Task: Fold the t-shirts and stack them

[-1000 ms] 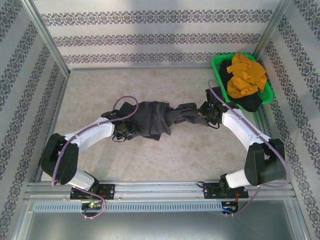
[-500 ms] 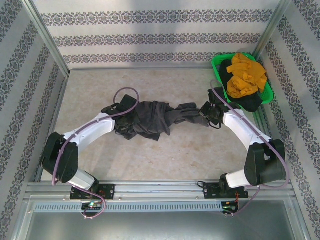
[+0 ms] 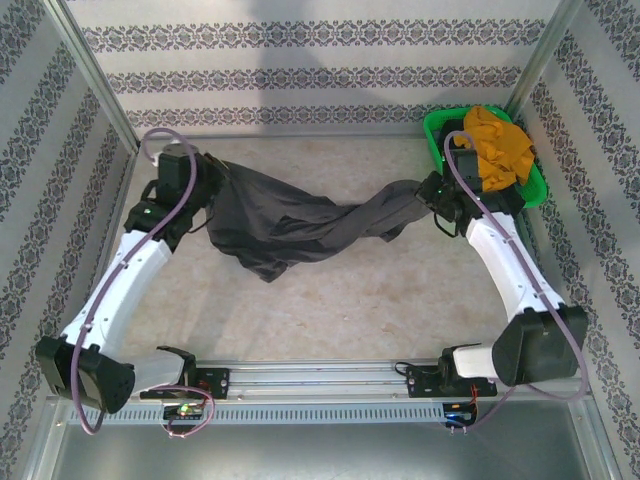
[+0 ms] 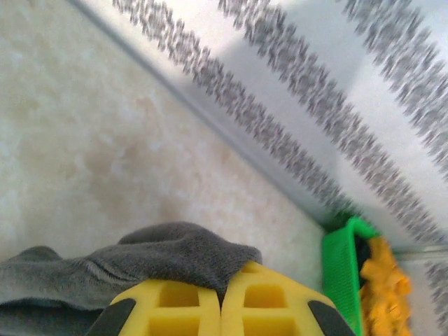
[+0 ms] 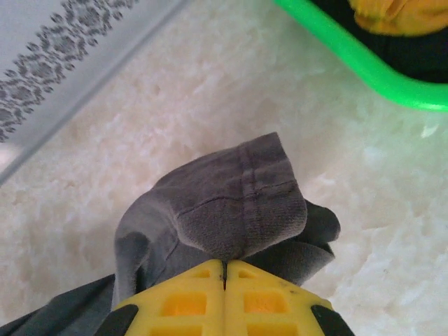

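A dark charcoal-grey t-shirt (image 3: 300, 222) hangs stretched between both arms above the table, twisted near its right end. My left gripper (image 3: 212, 180) is shut on its left edge; in the left wrist view the yellow fingers (image 4: 175, 308) pinch grey cloth (image 4: 140, 262). My right gripper (image 3: 430, 192) is shut on the right end, a hemmed corner (image 5: 245, 203) sticking out past the fingertips (image 5: 266, 294). A mustard-orange t-shirt (image 3: 497, 145) lies crumpled in the green basket (image 3: 436, 126) on top of a blackish shirt (image 3: 503, 204).
The green basket (image 5: 364, 66) stands at the back right corner, close behind my right gripper. Patterned walls enclose the table on three sides, with metal posts at the corners. Bare marbled tabletop (image 3: 340, 300) lies under and in front of the hanging shirt.
Both arms have lifted and spread apart. The left gripper swung far back and left, the right moved back toward the basket, pulling the bunched grey shirt up and out wide.
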You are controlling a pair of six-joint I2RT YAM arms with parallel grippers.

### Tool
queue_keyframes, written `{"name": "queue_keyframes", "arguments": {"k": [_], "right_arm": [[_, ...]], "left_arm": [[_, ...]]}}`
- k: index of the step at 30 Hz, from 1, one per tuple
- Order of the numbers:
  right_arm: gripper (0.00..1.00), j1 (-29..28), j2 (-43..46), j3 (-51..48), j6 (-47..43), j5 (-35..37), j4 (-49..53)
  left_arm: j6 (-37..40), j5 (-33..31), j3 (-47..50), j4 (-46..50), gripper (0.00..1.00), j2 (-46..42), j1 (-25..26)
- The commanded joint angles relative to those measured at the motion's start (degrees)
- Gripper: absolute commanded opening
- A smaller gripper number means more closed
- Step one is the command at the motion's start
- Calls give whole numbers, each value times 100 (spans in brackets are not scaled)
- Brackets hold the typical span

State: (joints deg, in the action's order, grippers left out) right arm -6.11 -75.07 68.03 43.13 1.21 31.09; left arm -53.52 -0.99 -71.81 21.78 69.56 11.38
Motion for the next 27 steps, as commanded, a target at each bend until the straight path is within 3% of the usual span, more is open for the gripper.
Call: {"name": "queue_keyframes", "arguments": {"k": [1, 8, 10, 12, 13, 15, 22, 27], "right_arm": [[0, 31, 692, -174, -253, 323, -51], [0, -183, 2076, -1623, 150, -265, 1588], [34, -387, 2546, -2326, 446, -618, 1816], [60, -524, 2880, -2692, 558, -589, 1892], [68, -540, 2973, -2750, 571, -479, 1873], [71, -529, 2891, -2661, 595, -246, 1617], [68, -990, 478, -1850, 861, -57, -155], [70, -1570, -1844, -63, 463, -104, -580]], "left_arm": [[-336, 172, -194, -716, 0, -294, -417], [-503, 394, 0, -868, 0, -583, -1075], [-560, 532, 142, -871, 0, -606, -1136], [-598, 622, 295, -906, 0, -641, -1138], [-594, 670, 348, -908, 0, -651, -1142], [-568, 750, 425, -880, 0, -657, -1138], [-414, 1008, 591, -790, 0, -653, -1147], [-235, 1010, 614, -554, 0, -681, -1170]]}}
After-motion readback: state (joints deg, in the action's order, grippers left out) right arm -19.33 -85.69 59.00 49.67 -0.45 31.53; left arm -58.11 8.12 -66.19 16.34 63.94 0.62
